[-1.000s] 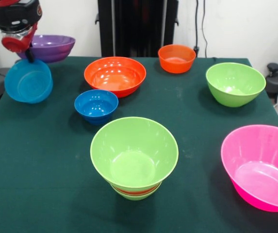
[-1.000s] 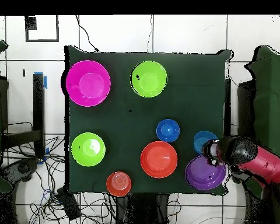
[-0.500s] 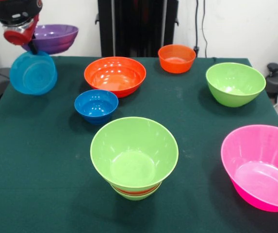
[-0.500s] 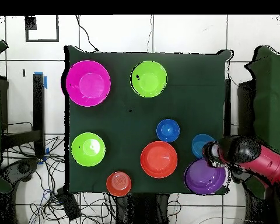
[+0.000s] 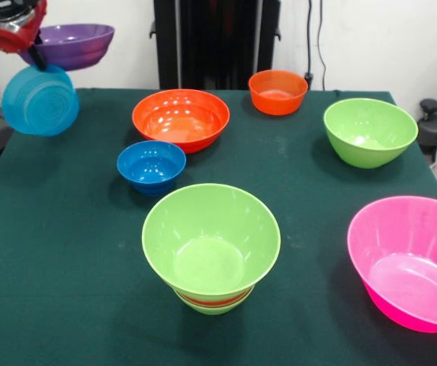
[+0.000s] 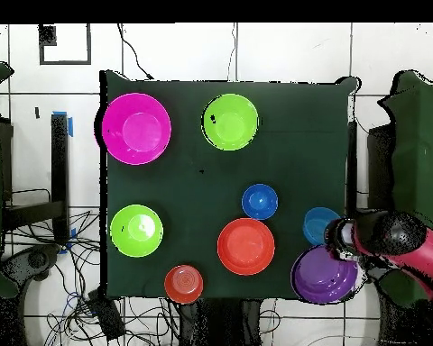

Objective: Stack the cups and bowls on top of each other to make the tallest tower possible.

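While the tower (image 5: 211, 248) stands three bowls high, the tool (image 5: 31, 49), far beyond it, pinches a light-blue bowl (image 5: 40, 100) aloft by the purple bowl (image 5: 69, 44); five bowls await on the tabletop (image 5: 65, 252).

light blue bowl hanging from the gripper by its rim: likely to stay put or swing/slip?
The light blue bowl hangs tilted on its side below the gripper, seemingly pinched at the rim only, so it could probably pivot or swing. Its glossy plastic looks slippery; a thin rim pinch may creep. It appears light and stiff, so it is unlikely to sag.
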### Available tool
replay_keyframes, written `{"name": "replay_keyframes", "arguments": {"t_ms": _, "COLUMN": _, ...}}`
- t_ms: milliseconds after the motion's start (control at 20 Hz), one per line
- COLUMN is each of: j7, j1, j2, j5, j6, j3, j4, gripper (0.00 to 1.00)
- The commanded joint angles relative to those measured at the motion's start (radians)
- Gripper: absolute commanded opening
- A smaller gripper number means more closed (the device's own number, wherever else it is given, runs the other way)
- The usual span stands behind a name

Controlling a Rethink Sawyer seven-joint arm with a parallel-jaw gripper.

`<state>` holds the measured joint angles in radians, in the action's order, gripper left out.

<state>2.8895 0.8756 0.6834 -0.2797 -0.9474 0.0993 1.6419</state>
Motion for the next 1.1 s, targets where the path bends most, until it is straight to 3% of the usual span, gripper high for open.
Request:
{"name": "replay_keyframes", "arguments": {"t_ms": 50, "j7": -0.327, "j1": 0.022, "j2": 0.021, "j5": -0.012, "j6": -0.096, "j3": 0.14, "j4": -0.027, "gripper": 0.0}}
{"name": "replay_keyframes", "arguments": {"t_ms": 400, "j7": -0.284, "j1": 0.044, "j2": 0.011, "j5": 0.01, "j6": -0.114, "j3": 0.172, "j4": -0.052, "gripper": 0.0}}
{"name": "replay_keyframes", "arguments": {"t_ms": 850, "j7": -0.105, "j1": -0.011, "j2": -0.049, "j5": 0.045, "j6": -0.1, "j3": 0.156, "j4": -0.169, "gripper": 0.0}}
{"name": "replay_keyframes", "arguments": {"t_ms": 1100, "j7": -0.087, "j1": -0.021, "j2": -0.062, "j5": 0.058, "j6": -0.112, "j3": 0.142, "j4": -0.192, "gripper": 0.0}}
